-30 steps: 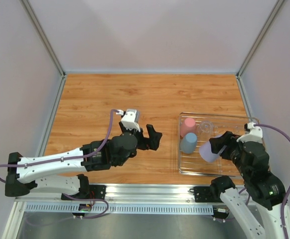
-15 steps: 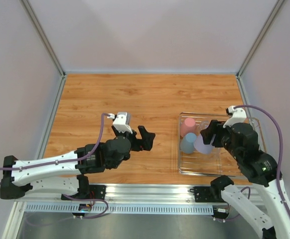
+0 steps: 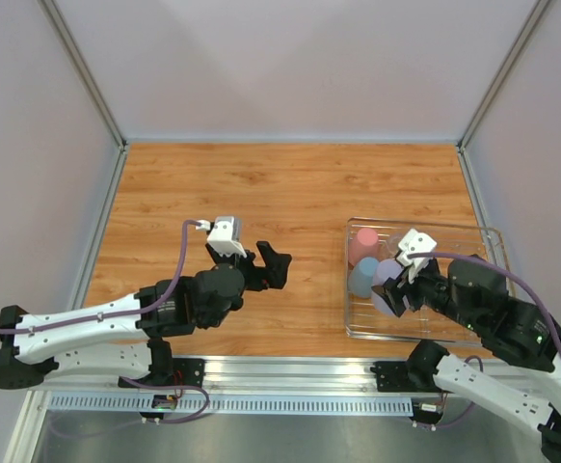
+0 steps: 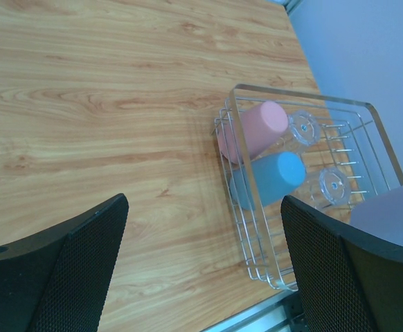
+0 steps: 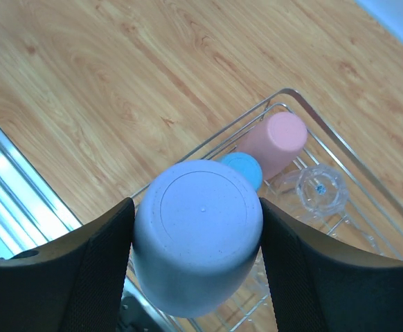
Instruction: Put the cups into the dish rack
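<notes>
My right gripper (image 5: 198,266) clamps the lavender cup (image 5: 198,221) base-up over the dish rack (image 4: 234,131), presumably to drain beside the blue cup (image 4: 274,178); my left gripper (image 4: 205,256) gapes empty.

Top cam: high, near edge, looking down on desk (image 3: 261,183). Both wrist cams close, sharing dish rack (image 4: 298,93).

Wood-grain tabletop (image 3: 290,183) inside plain pale lavender walls (image 3: 290,68)

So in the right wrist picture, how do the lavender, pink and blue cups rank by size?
1. lavender cup, though it is nearest the camera.
2. pink cup.
3. blue cup, partly hidden, so unsure.
</notes>
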Robot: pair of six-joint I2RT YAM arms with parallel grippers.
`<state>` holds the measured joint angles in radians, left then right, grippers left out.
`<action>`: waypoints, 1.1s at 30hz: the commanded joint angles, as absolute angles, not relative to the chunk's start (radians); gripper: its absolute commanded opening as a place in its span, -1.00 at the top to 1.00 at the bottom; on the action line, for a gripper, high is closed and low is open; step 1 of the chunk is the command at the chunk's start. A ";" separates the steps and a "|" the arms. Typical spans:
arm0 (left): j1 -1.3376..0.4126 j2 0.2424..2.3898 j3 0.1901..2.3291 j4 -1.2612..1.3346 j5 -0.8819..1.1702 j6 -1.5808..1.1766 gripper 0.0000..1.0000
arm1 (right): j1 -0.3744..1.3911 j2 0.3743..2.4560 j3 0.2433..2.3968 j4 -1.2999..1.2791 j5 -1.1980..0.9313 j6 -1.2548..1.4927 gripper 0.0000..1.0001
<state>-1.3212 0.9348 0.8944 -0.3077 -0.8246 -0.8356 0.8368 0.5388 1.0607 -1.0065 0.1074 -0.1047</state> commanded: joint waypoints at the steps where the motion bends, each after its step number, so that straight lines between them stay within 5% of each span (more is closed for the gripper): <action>1: -1.319 0.922 0.885 -0.316 -0.851 -0.853 -1.00 | 0.853 0.546 1.052 -0.994 0.090 -0.348 0.99; 16: -1.304 0.902 0.838 -0.308 -0.864 -0.867 -1.00 | 0.851 0.427 0.812 -0.853 -0.270 -0.552 0.99; 33: -1.301 0.931 0.828 -0.278 -0.856 -0.868 -1.00 | 0.845 0.298 0.558 -0.686 -0.287 -0.528 0.99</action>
